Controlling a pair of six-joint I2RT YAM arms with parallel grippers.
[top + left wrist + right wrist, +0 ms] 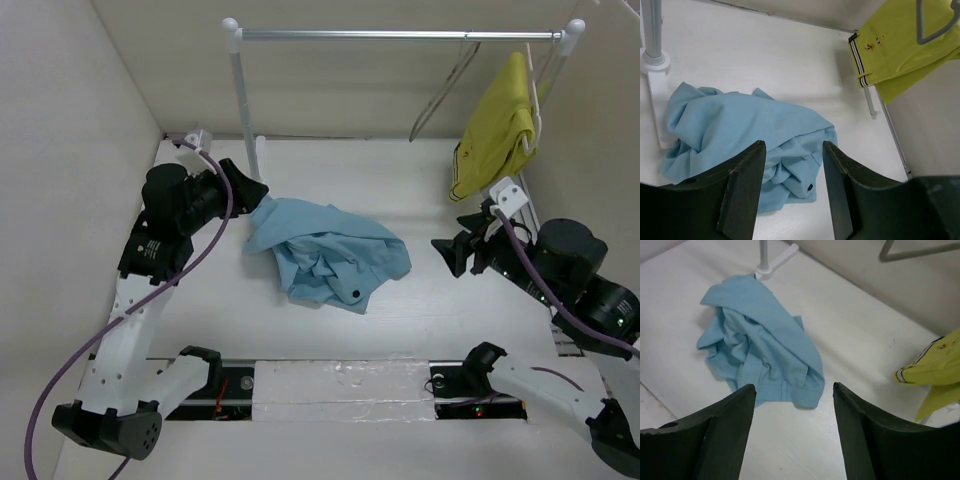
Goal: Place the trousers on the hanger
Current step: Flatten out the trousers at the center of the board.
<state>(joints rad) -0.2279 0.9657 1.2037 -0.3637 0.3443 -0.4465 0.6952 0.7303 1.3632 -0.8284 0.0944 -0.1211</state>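
White table (200, 300) is seen under the trousers (325, 255), which lie on it in a crumpled light blue heap, not on any hanger. Clothes rack (400, 35) stands behind the trousers, its left foot just beside the heap's far left edge. Yellow-green garment (497, 125) is hung on the rail, well apart from the trousers to the far right. Grey wire hanger (920, 253) is hung empty beside that garment, on the side nearer the trousers. Left gripper (793, 145) is held at the trousers' far left corner, fingers part open, nothing gripped. Right gripper (792, 387) is held right of the trousers, apart from them, fingers open wider, nothing gripped. Small dark button (354, 294) shows at the trousers' near edge.
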